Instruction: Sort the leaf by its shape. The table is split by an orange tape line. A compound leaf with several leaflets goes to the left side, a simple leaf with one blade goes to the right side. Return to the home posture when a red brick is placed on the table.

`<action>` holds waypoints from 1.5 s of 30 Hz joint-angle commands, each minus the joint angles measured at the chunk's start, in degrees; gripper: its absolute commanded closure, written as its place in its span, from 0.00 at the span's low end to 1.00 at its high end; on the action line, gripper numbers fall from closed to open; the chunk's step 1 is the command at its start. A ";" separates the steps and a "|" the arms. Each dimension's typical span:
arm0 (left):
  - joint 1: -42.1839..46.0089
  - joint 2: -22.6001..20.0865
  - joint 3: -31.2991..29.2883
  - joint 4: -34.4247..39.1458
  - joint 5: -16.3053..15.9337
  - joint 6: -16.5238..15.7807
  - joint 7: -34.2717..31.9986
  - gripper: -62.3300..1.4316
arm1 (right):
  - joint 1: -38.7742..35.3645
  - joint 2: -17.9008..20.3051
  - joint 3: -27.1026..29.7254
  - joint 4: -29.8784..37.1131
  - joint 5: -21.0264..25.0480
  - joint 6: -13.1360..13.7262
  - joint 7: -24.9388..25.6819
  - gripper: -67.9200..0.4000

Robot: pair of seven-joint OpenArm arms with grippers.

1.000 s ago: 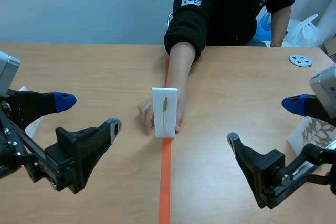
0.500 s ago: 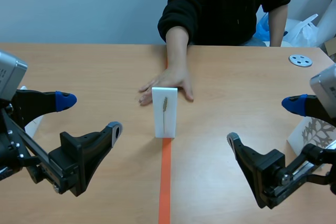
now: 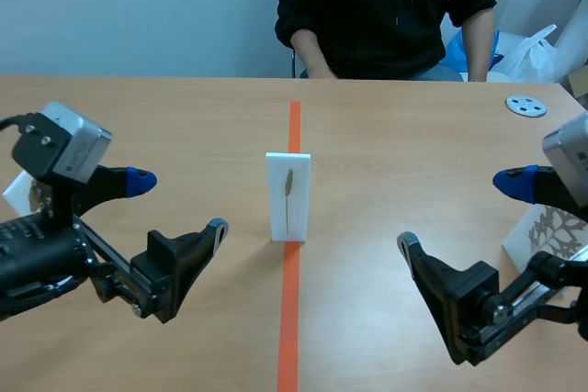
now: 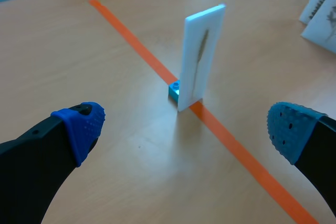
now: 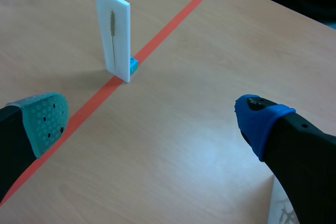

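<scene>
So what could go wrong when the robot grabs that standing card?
The white card stands tall and thin, propped by only a small blue brick, so a bump from a finger could tip it. Another leaf card sits close beside the right gripper, which might knock it.

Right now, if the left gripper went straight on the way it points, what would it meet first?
Probably the upright white leaf card on its blue block, ahead of the open left gripper; nothing else lies between, though depth is unclear.
</scene>
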 commanded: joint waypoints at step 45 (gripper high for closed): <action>-32.15 17.75 21.18 -42.25 12.17 -0.55 -17.90 0.00 | 0.66 0.90 0.39 0.68 0.11 -2.62 1.05 0.00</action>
